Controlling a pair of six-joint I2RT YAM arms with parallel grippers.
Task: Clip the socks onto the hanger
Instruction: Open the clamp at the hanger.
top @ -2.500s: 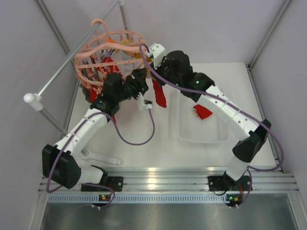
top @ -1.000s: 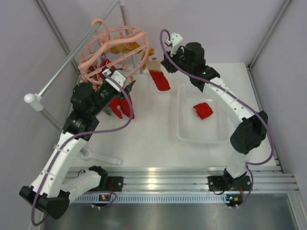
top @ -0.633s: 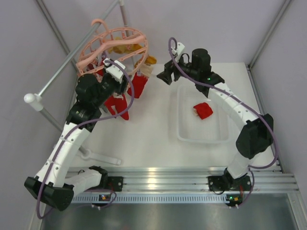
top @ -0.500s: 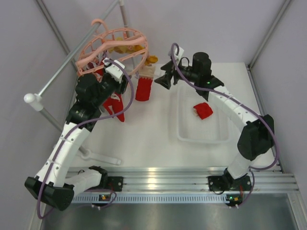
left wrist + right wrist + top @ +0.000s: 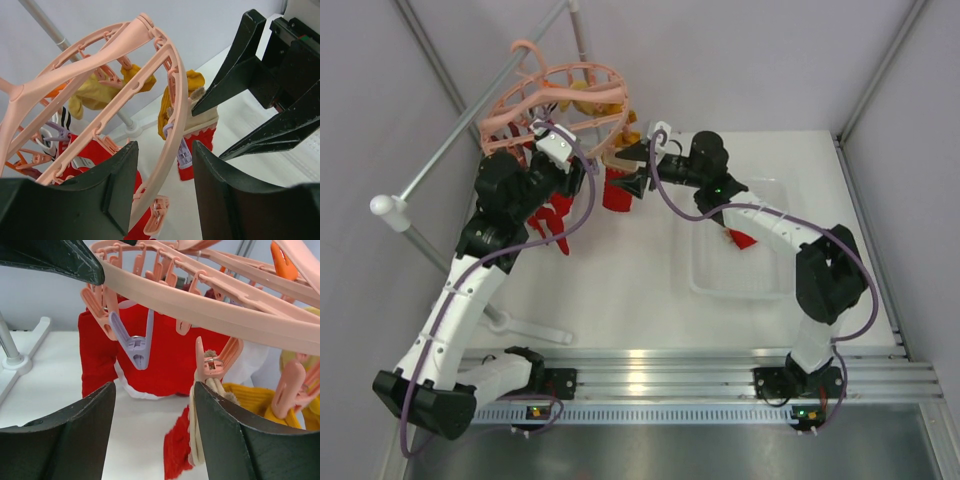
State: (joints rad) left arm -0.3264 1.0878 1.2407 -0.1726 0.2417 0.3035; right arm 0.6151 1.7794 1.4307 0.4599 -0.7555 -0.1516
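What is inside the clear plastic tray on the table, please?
One red sock lies in the clear tray. The right arm crosses above it and covers part of the sock and the tray's far end, so anything there cannot be seen.

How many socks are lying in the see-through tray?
1: a red sock near the middle of the tray, partly under the right arm; the arm may hide more.

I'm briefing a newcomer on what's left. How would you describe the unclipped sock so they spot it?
Find the clear tray on the right side of the table. In it lies one red sock, partly hidden by the right arm. Every other sock hangs from the pink hanger at the back left; this one lies loose.
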